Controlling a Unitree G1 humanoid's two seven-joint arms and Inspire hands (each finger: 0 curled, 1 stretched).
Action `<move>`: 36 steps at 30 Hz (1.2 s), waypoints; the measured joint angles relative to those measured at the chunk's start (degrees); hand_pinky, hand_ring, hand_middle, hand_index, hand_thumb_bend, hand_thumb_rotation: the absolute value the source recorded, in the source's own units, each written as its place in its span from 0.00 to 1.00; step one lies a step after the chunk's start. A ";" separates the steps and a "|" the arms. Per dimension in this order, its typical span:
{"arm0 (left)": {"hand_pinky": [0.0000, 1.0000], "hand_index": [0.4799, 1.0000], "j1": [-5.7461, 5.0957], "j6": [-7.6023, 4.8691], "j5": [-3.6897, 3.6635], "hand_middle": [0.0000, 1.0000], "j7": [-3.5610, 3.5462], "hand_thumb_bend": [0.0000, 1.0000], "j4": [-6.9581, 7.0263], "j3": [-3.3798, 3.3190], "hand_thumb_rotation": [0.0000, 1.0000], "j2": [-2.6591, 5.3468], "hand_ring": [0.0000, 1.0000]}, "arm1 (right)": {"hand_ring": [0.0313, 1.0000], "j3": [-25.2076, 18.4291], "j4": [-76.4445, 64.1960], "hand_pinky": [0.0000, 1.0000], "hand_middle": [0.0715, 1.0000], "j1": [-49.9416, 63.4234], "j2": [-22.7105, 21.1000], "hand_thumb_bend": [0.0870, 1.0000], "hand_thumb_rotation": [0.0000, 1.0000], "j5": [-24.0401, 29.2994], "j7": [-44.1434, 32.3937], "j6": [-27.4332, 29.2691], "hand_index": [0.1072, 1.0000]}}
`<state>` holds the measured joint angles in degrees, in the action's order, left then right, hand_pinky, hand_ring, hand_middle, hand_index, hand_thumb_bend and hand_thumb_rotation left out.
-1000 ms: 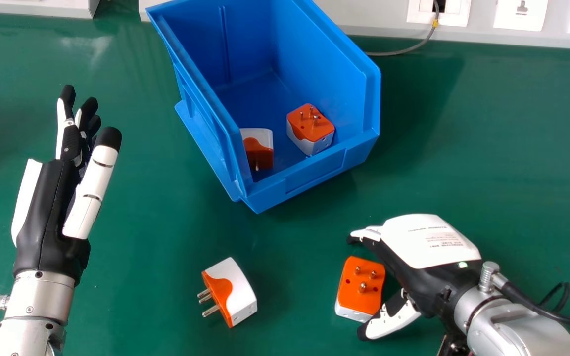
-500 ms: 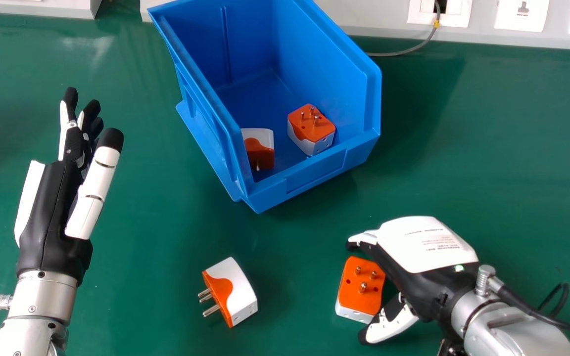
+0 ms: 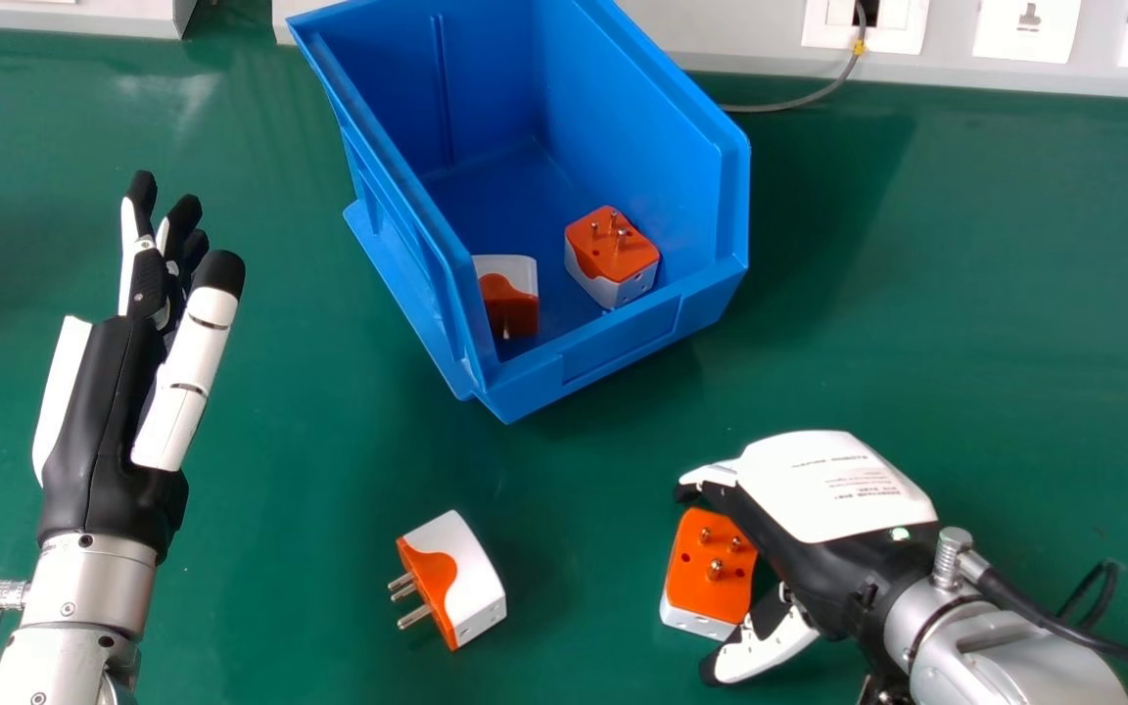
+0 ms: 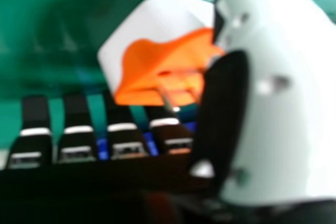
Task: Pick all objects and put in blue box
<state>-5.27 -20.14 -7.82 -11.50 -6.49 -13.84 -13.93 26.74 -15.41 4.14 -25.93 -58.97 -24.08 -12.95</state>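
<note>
I judge the job about half done: two plug adapters, one with orange upward and one by the left wall, lie inside the blue box, and two more are left on the green tabletop. Neither of those is in the box.

The nearer-to-hand adapter sits near and right of the box, between the thumb and fingers of my right hand. My grip is loose and spread about it, not clenched. Its prongs point up from the tabletop; its long axis runs near to far, the far end leaning slightly right.

The last adapter lies farther left, well apart from that hand. Its prongs point left and a little near, while its long axis slants from far left to near right.

My left hand is at the left, fingers extended, holding nothing.
</note>
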 measured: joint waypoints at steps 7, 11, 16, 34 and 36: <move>1.00 1.00 0.04 -0.38 -0.06 1.00 -0.28 0.58 -0.22 0.09 0.85 0.00 1.00 | 0.62 -0.32 4.74 0.58 0.66 -0.04 0.69 0.49 0.23 1.13 9.02 3.26 0.68; 1.00 1.00 0.07 -0.38 -0.05 1.00 -0.29 0.58 -0.22 0.07 0.85 0.00 1.00 | 0.43 -0.35 7.36 0.40 0.47 0.70 0.52 0.48 0.19 1.22 15.10 6.09 0.58; 1.00 1.00 0.09 -0.37 -0.09 1.00 -0.36 0.58 -0.22 0.03 0.85 0.00 1.00 | 0.41 -0.34 8.99 0.35 0.46 0.34 0.35 0.47 0.12 2.29 18.63 7.96 0.53; 1.00 1.00 -0.89 -0.17 0.43 1.00 0.76 0.56 0.72 -0.10 0.85 -0.03 1.00 | 0.41 -0.36 9.85 0.35 0.46 -0.11 0.57 0.45 0.02 2.79 20.43 9.67 0.45; 1.00 1.00 -1.03 -0.16 0.59 1.00 0.77 0.56 0.91 -0.09 0.85 -0.04 1.00 | 0.41 -0.37 9.81 0.35 0.46 -0.04 0.72 0.45 0.02 2.70 20.49 9.52 0.45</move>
<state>-6.30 -20.31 -7.23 -10.73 -5.58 -13.93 -13.96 26.37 -5.60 4.10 -25.21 -56.27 -3.59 -3.42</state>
